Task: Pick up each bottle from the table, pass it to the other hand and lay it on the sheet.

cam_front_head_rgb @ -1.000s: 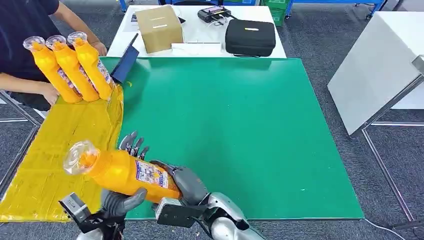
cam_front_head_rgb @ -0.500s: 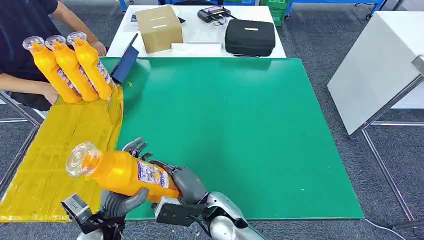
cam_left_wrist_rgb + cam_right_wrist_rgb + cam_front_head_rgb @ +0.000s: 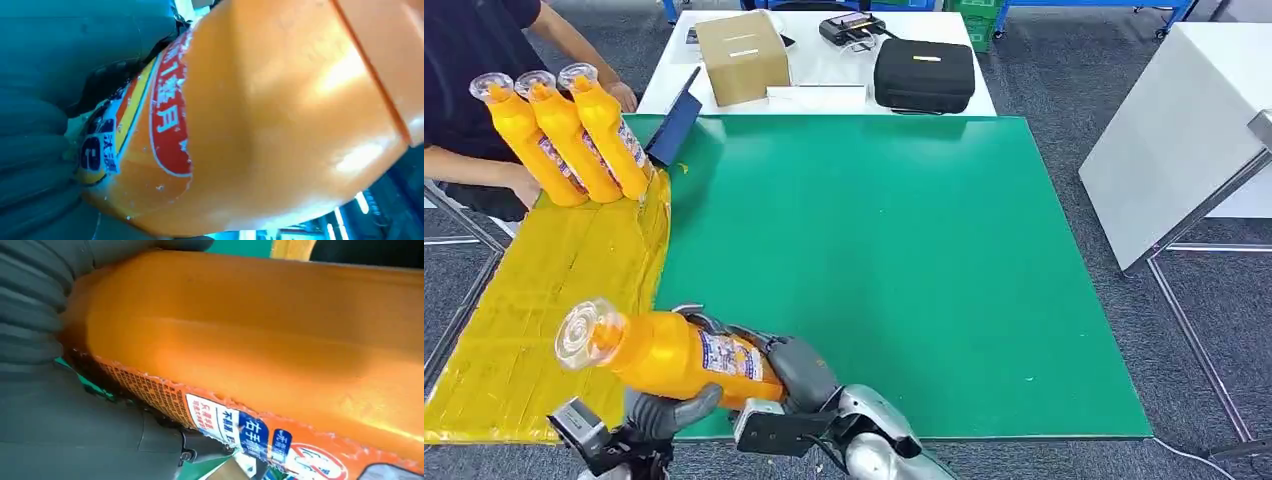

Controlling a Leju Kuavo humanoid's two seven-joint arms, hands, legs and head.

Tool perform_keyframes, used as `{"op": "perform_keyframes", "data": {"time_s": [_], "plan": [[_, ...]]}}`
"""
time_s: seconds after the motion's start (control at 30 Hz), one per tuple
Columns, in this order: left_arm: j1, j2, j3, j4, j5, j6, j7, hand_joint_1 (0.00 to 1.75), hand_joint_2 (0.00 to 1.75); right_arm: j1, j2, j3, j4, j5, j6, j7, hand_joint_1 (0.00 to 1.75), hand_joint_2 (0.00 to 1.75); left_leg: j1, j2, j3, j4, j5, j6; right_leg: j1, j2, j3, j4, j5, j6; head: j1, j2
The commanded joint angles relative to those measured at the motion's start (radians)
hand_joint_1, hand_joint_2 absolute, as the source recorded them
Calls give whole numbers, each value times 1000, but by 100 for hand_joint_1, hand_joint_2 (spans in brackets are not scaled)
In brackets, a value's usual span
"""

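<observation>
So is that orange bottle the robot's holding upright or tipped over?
Tipped on its side: the orange bottle lies tilted with its cap end raised, clear cap toward the yellow sheet.

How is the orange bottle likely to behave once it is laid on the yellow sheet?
The orange bottle looks rounded and glossy, so on its side it may roll or slip. It seems rigid, showing no dent where both hands press it. The three bottles standing side by side probably brace each other.

held bottle: orange plastic with a clear cap and printed label; lies tilted, cap end raised; base in the right robot hand, body gripped from below by the left robot hand.
three bottles: same orange kind, side by side and touching, leaning, well apart from both robot hands, at the sheet's far end.
sheet: yellow, flat on the bench's left part, beneath and beyond the left robot hand.
</observation>
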Motion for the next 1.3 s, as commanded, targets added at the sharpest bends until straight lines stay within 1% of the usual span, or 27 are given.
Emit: {"op": "perform_keyframes", "data": {"time_s": [0.03,0.07,0.1,0.13,0.17,0.23,0.27,0.3,0.33,0.37,0.43,0.6,0.63,0.73,0.77,0.8,0.83,0.87,0.9,0.93,0.97,1.0,1.07,1.13,1.17,1.23,1.3], "plan": [[-6,56,89,-21,-416,341,8,175,175,86,-150,-184,-206,6,-18,21,175,175,0,-4,2,0,-1,0,0,-1,4,-1,-2,-1,0,0],[-2,60,99,-20,-559,459,19,175,175,102,-153,-213,-234,26,-31,25,9,175,0,-3,2,0,0,0,0,-1,3,-1,-1,0,0,0],[5,65,120,-14,-776,631,70,175,175,120,-168,-251,-270,24,-36,29,0,175,-1,-3,1,-1,0,0,-1,-1,2,-1,-1,0,0,0],[11,73,123,-6,-899,719,104,175,175,132,-180,-280,-295,12,-37,28,0,0,0,-3,2,-1,-1,0,-1,0,4,-1,-1,-1,0,0],[13,67,149,14,-1082,831,161,175,175,127,-206,-298,-304,-9,-33,26,0,0,-1,-2,1,-1,0,0,-1,0,2,-1,-1,0,0,0],[13,74,145,21,-1081,838,167,175,175,125,-216,-312,-307,-21,-22,20,0,0,-1,-3,2,-1,0,0,-1,-1,3,-1,0,0,0,0],[5,64,175,41,-1268,907,257,175,175,119,-226,-331,-304,-32,-20,16,0,0,-1,-3,3,-1,0,-1,-1,0,4,-1,-1,-1,1,0],[-7,71,176,58,-1355,907,321,175,175,115,-259,-352,-312,-51,-19,11,0,0,-1,-2,2,-1,0,-1,-1,1,3,-1,0,-1,-1,0],[-13,107,175,61,-1394,907,358,175,175,124,-286,-385,-331,-73,-24,-1,0,0,0,-3,0,0,0,0,0,0,2,-1,0,-1,0,0],[-6,168,228,56,-1394,907,352,175,175,137,-324,-431,-361,-97,-21,-13,0,0,-1,-4,2,0,0,0,-1,-1,3,0,-1,-1,-1,0],[-6,168,228,56,-1394,907,352,175,175,137,-324,-431,-361,-97,-21,-13,0,0,0,-3,3,-1,0,-1,0,0,3,-1,-1,-1,-1,0],[28,192,271,91,-1394,907,354,175,175,215,-422,-594,-480,-173,8,-40,0,0,-1,-2,4,0,-2,-1,-2,2,4,0,-2,-1,0,0],[27,196,271,98,-1394,907,364,175,175,243,-437,-629,-508,-184,20,-47,0,0,-2,-3,2,-1,-1,0,-2,-1,3,0,-2,0,-1,0],[28,203,274,100,-1394,907,367,175,175,249,-437,-637,-514,-186,26,-49,0,0,-1,-5,2,0,-1,0,-1,-2,4,0,-2,0,0,0],[29,220,278,106,-1394,907,370,175,175,260,-433,-645,-520,-184,27,-51,0,0,-1,-4,1,0,-1,0,-2,-2,2,0,-1,0,0,0],[25,258,267,123,-1394,907,392,175,175,261,-429,-653,-520,-175,36,-56,0,0,-1,-3,2,0,-1,0,-1,-1,4,-1,-1,0,0,0],[17,336,233,153,-1394,907,447,175,175,257,-427,-659,-516,-173,44,-59,0,0,-1,-2,0,0,-1,0,-1,0,1,0,-1,0,0,0],[-20,440,109,220,-1394,907,590,175,175,244,-424,-659,-505,-171,54,-63,0,0,-1,-2,1,0,-1,-1,-1,1,3,0,-1,-1,0,0],[-51,480,23,259,-1394,907,673,175,175,238,-424,-658,-500,-168,57,-63,0,0,-1,-3,1,-1,0,-1,-1,-1,1,0,-1,-1,0,0],[-175,561,-317,385,-1394,871,956,175,175,217,-414,-656,-479,-163,78,-63,0,0,-1,-4,2,-1,0,-2,-1,-1,2,0,-1,-2,0,0],[-215,565,-419,440,-1394,862,1025,175,175,200,-411,-648,-463,-161,80,-63,0,0,-2,-9,1,-2,2,-1,-2,-7,2,0,-1,-1,0,0],[-238,553,-486,492,-1394,848,1050,175,175,180,-409,-634,-445,-158,84,-63,0,0,-2,-15,1,-3,4,-1,-2,-12,2,-1,-1,-2,-1,0],[-238,553,-486,492,-1394,848,1050,175,175,180,-409,-634,-445,-158,84,-63,0,0,-2,-13,3,-3,4,-1,-2,-10,-8,-1,-1,-1,0,0],[-238,553,-486,492,-1394,848,1050,175,175,180,-409,-634,-445,-158,84,-63,0,0,-1,-4,1,-2,2,-2,-1,-1,-10,-1,1,-1,0,0],[-233,535,-482,515,-1394,848,1035,175,175,169,-405,-626,-435,-157,85,-63,0,0,-2,-4,0,-3,3,-1,-2,-1,0,-1,1,0,-2,0],[-221,511,-443,537,-1394,831,976,175,175,159,-404,-616,-426,-150,87,-63,0,0,-1,-2,3,-1,1,-1,-1,3,4,0,0,0,1,0],[-230,503,-465,567,-1394,816,971,175,175,145,-403,-601,-414,-138,89,-59,0,0,-1,0,4,-2,1,-1,-2,4,4,0,0,-1,0,0]]}}
